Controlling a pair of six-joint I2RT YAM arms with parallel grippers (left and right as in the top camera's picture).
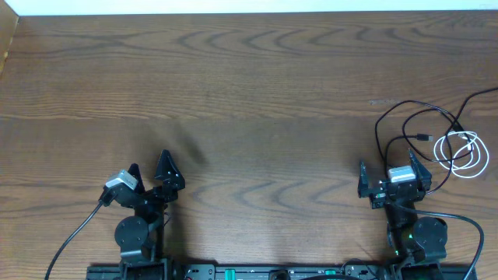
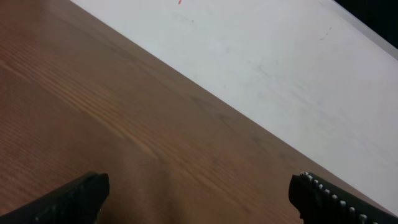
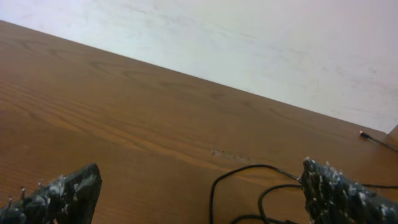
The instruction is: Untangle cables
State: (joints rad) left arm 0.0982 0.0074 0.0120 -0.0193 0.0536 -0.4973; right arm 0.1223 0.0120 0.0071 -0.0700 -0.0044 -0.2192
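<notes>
The cables lie at the right of the table in the overhead view. Thin black cords loop and cross each other, with a small plug among them. A white cord is coiled beside them at the far right. My right gripper is open and empty, just in front of the black loops. In the right wrist view black cord loops lie between and past its open fingers. My left gripper is open and empty at the front left, far from the cables. Its wrist view shows only bare wood between the fingers.
The wooden table ends at a white wall or floor strip along the back. Black cables run off both grippers' wrist cameras toward the front edge.
</notes>
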